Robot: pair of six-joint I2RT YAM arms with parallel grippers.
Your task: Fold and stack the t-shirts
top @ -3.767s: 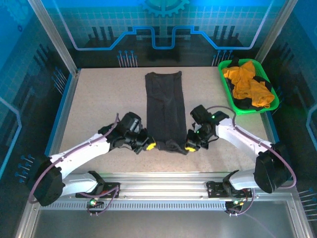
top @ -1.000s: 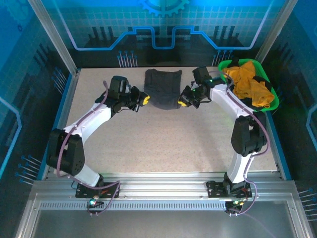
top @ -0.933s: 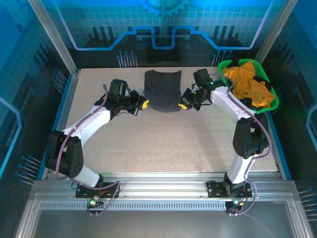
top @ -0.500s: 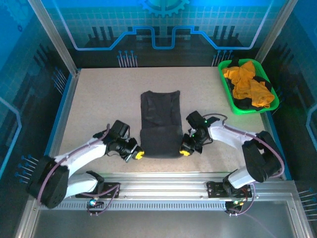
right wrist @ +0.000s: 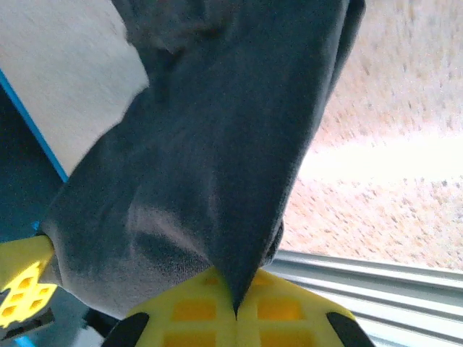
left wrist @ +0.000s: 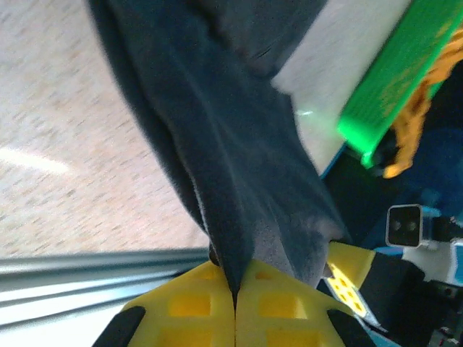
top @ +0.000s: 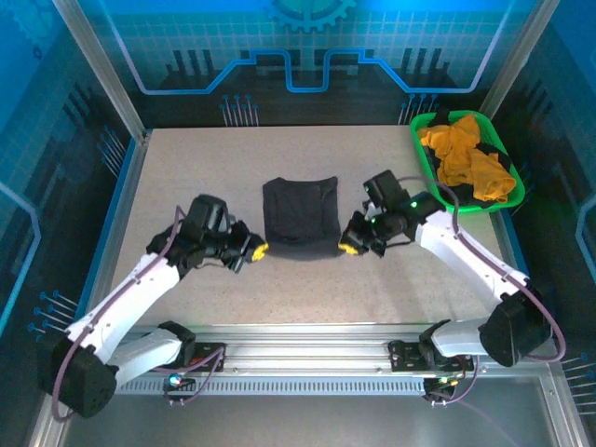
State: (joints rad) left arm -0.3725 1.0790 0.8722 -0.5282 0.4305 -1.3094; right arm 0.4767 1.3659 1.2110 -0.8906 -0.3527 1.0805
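Observation:
The dark charcoal t-shirt (top: 300, 216) lies folded into a short rectangle at the table's middle. My left gripper (top: 256, 250) is shut on its near left corner, and my right gripper (top: 346, 247) is shut on its near right corner. In the left wrist view the dark cloth (left wrist: 231, 159) runs up from between the closed yellow fingers of the left gripper (left wrist: 235, 289). In the right wrist view the cloth (right wrist: 217, 159) is likewise pinched in the right gripper (right wrist: 236, 307) and hangs taut above the table. An orange-yellow t-shirt (top: 463, 158) lies crumpled in the basket.
The bright green basket (top: 466, 207) stands at the back right, with dark cloth under the orange shirt. It also appears in the left wrist view as a green basket (left wrist: 383, 101). A metal rail (top: 307, 335) runs along the near table edge.
Both grippers have moved away from the near edge, carrying the dark shirt's near hem. The shirt now shows shorter than half a second ago.

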